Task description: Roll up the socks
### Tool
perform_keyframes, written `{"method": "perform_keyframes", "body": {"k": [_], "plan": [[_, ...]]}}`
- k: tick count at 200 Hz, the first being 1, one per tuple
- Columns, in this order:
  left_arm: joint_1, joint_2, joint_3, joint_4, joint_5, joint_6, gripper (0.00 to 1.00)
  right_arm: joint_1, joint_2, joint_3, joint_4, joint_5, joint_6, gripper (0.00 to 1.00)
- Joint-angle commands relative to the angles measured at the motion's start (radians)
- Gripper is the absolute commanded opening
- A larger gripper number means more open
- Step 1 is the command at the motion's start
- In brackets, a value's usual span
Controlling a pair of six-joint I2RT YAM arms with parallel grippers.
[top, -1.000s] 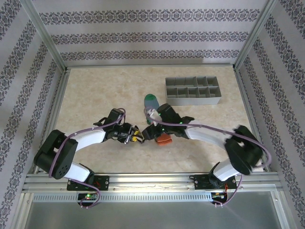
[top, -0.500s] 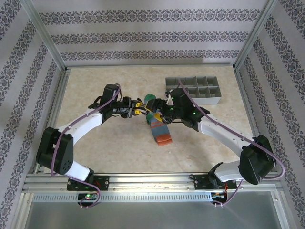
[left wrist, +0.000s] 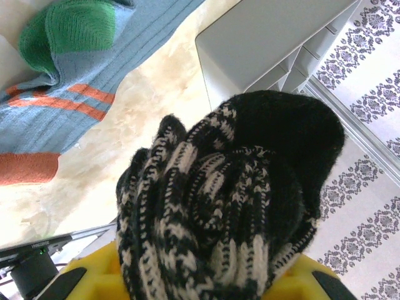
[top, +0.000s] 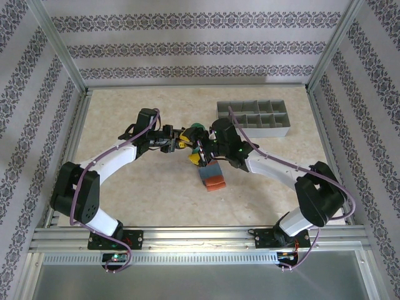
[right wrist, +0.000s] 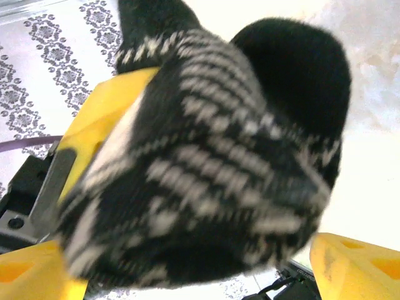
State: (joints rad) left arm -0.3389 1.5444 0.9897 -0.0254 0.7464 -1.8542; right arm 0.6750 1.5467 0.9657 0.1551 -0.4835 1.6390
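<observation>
Left hand [left wrist: 194, 278]: closed on the black sock [left wrist: 225, 194], which is bunched into a wad between its yellow fingers [left wrist: 81, 278].

Right hand [right wrist: 187, 269]: jaws spread wide, one on each side of the same wad, not clamping it.

The black sock is held just left of the tray [top: 253, 128].

The grey-blue sock [top: 210, 170] lies flat on the table [top: 125, 112], left of the tray. Its green toe is level with the tray's front wall, and its orange cuff lies further towards the arms.
</observation>
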Motion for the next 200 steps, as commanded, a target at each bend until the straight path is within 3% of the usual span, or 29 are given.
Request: {"method": "perform_keyframes", "body": {"k": [1, 59, 116, 178, 200], "plan": [[0.006, -0.011, 0.02, 0.051, 0.024, -0.036, 0.0, -0.028, 0.033, 0.039, 0.042, -0.017, -0.022, 0.86], [0.007, -0.03, -0.011, 0.085, 0.03, -0.064, 0.0, -0.08, 0.074, 0.063, -0.001, -0.057, -0.141, 0.66], [0.007, -0.029, -0.001, 0.084, 0.038, -0.064, 0.0, -0.108, 0.08, 0.059, -0.042, -0.077, -0.236, 0.67], [0.007, -0.027, 0.008, 0.081, 0.047, -0.063, 0.0, -0.113, 0.111, 0.118, -0.067, -0.087, -0.283, 0.54], [0.006, -0.033, 0.009, 0.077, 0.049, -0.06, 0.0, -0.114, 0.109, 0.139, -0.122, -0.077, -0.339, 0.43]]}}
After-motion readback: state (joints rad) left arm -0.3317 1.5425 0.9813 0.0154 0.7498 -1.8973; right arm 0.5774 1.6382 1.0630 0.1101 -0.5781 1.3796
